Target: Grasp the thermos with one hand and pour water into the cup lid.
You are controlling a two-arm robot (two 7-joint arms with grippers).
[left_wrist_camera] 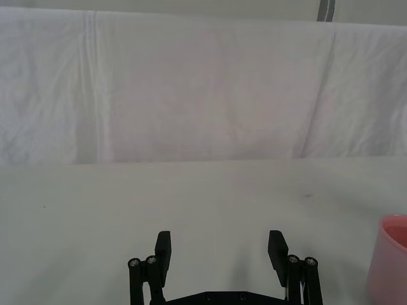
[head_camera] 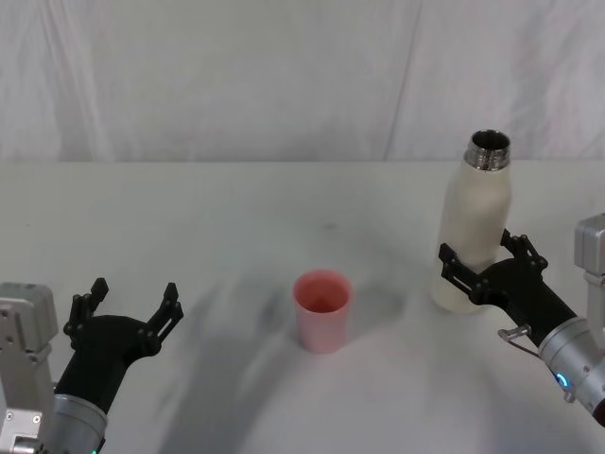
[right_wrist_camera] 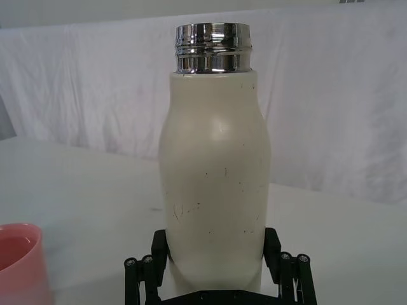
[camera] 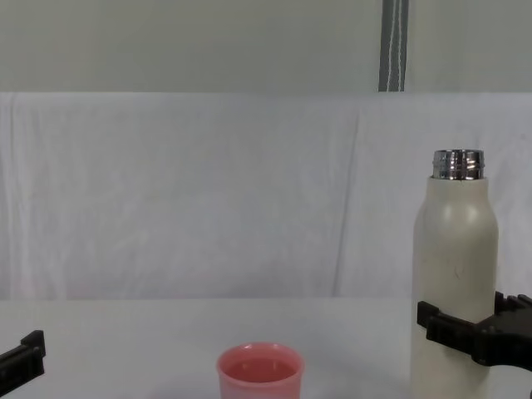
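1. Head view: the thermos (head_camera: pixel 475 222) is seen standing upright on the white surface (head_camera: pixel 236 218), to the robot's right, its steel neck uncapped. The right tool (head_camera: pixel 482 268) is placed around the thermos's lower body, one finger on each side. The cup lid (head_camera: pixel 322 309) is set near the middle of the surface, to the left of the thermos and well apart from it. The left tool (head_camera: pixel 128 317) is held spread and grasping nothing, low at the left, apart from the cup lid.

2. Left wrist view: the left tool (left_wrist_camera: pixel 219 251) is shown with fingers parted over bare surface; the cup lid's pink wall (left_wrist_camera: pixel 388 264) is caught at the picture's edge.

3. Right wrist view: the thermos (right_wrist_camera: pixel 215 171) is seated between the right tool's (right_wrist_camera: pixel 216 264) fingers, which lie against its sides near the base; the grip is judged closed on it, though how firmly cannot be told. The cup lid (right_wrist_camera: pixel 22 264) is seen off to one side.

4. Chest view: the thermos (camera: pixel 455 283) is seen vertical, the right tool (camera: pixel 478 332) clasping it low down. The cup lid (camera: pixel 260 372) lies to its left. The pour is therefore judged to call for a lift, a carry leftward, and a tilt of the long axis toward the cup lid. The right arm is the nearer one.
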